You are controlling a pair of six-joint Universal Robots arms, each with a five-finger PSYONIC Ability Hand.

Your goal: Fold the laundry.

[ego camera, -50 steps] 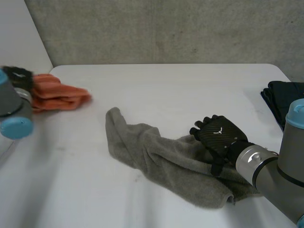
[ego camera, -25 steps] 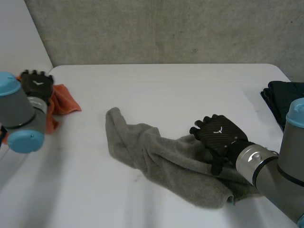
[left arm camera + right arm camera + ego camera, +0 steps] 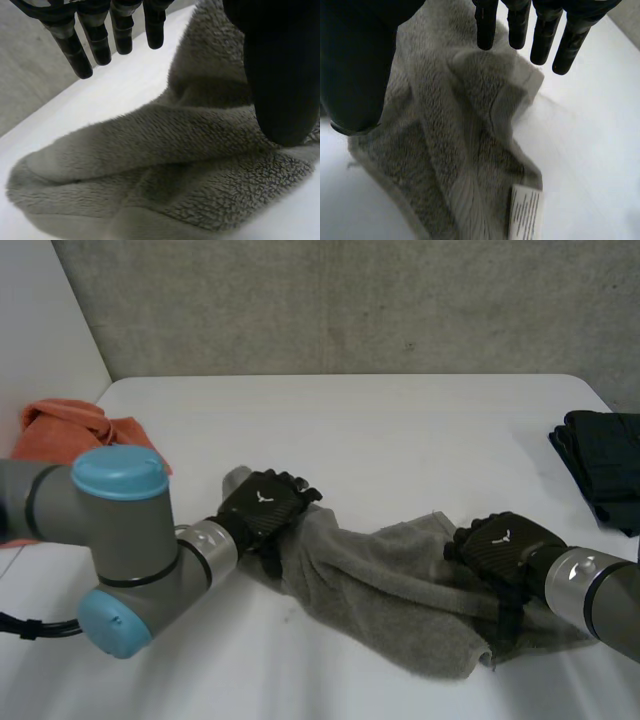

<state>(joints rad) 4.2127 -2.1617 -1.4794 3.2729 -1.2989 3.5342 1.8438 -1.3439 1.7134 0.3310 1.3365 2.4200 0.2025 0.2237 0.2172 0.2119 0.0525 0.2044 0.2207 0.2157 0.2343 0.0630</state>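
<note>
A crumpled grey towel [image 3: 385, 590] lies across the middle of the white table [image 3: 400, 425]. My left hand [image 3: 265, 505] hovers over the towel's left end. In the left wrist view its fingers [image 3: 100, 40] are straight and its thumb [image 3: 280, 75] stands apart, with the grey towel [image 3: 165, 145] under the palm and nothing held. My right hand [image 3: 505, 545] is over the towel's right end. Its fingers [image 3: 520, 25] are straight too, and its thumb [image 3: 360, 65] is spread away. The grey towel [image 3: 455, 135] and its white label [image 3: 525, 212] lie below that palm.
An orange cloth [image 3: 75, 430] is bunched at the table's left edge. A dark folded cloth [image 3: 605, 465] lies at the right edge. Bare table stretches behind the towel up to the grey wall [image 3: 350, 300].
My left arm swung from the orange cloth to the towel's left end, its hand now open. My right hand slid to the towel's right end, and the cloth there lies as before.
</note>
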